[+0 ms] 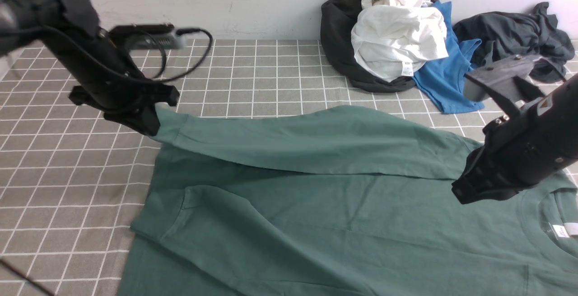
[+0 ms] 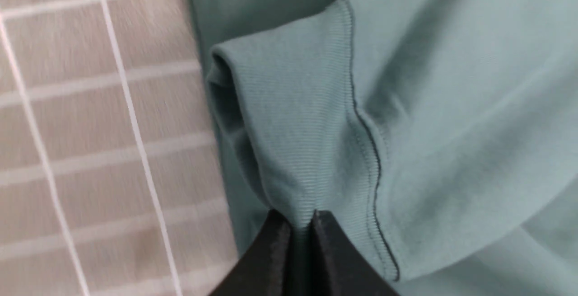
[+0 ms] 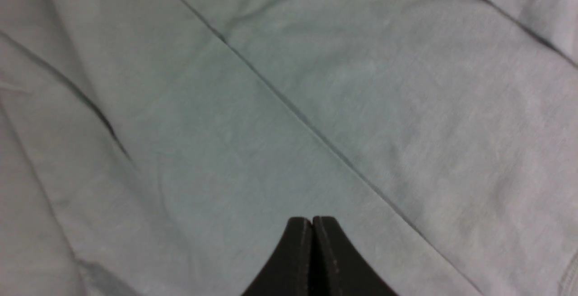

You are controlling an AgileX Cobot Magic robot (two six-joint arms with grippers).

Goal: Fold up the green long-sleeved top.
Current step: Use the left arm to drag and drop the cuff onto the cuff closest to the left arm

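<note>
The green long-sleeved top lies spread over the checked tablecloth, its ribbed neck and white neck label at the right. One sleeve is stretched across the body toward the left. My left gripper is shut on that sleeve's ribbed cuff, and the fabric is pinched between the black fingertips of the left gripper. My right gripper hangs over the top's shoulder area near the neck. In the wrist view the right gripper is shut with nothing in it, well above flat green cloth.
A pile of clothes sits at the back against the wall: a white garment on a black one, a bright blue T-shirt, and a dark grey garment at the far right. A thin cable crosses the near left corner.
</note>
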